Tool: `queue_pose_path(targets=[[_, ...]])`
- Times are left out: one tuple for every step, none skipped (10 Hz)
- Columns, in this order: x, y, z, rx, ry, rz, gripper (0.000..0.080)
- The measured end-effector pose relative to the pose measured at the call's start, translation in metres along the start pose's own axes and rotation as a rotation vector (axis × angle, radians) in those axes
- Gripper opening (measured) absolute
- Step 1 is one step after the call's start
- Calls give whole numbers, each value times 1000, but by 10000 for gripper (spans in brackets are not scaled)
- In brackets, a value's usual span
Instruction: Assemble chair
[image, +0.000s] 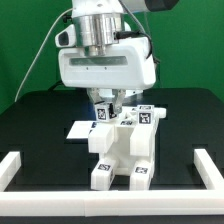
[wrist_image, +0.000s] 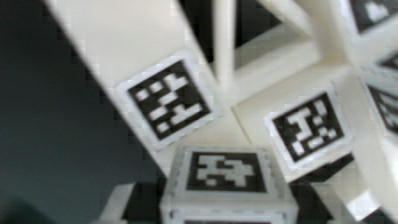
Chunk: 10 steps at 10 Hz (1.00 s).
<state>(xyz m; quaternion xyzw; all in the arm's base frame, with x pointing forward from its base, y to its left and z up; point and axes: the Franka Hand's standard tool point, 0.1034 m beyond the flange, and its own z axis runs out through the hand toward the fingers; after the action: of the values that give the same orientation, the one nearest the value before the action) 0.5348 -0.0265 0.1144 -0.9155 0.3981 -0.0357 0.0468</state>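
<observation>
Chair parts stand joined near the middle of the black bench, legs and plates already stacked into one white, tagged block, probably so a small tagged cube can be seated on top. End effector reaches straight down from above, fingers seemingly clamped on that small cube at the assembly's upper rear. Wrist is vertical, arm directly overhead.

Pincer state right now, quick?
Pincer: closed on a small tagged white chair part, above the partly built chair.
</observation>
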Motion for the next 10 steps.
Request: queue_pose_path(targets=[[-1,-5,0,-1,0,160,282],[-2,-9,1,-1,1,315,284],[-2,-12,2,-3,-1,486,284],[0,-14,2,7,-10,643,284],[0,-16,2,15,-23,795,284],[0,-16,2,25,-33,853,284],[0,-17,3,25,-33,849,291],[0,-17,3,25,-32,837,291],[-1,-17,3,24,-31,789,488],[-4,-18,3,22,-29,656,488]])
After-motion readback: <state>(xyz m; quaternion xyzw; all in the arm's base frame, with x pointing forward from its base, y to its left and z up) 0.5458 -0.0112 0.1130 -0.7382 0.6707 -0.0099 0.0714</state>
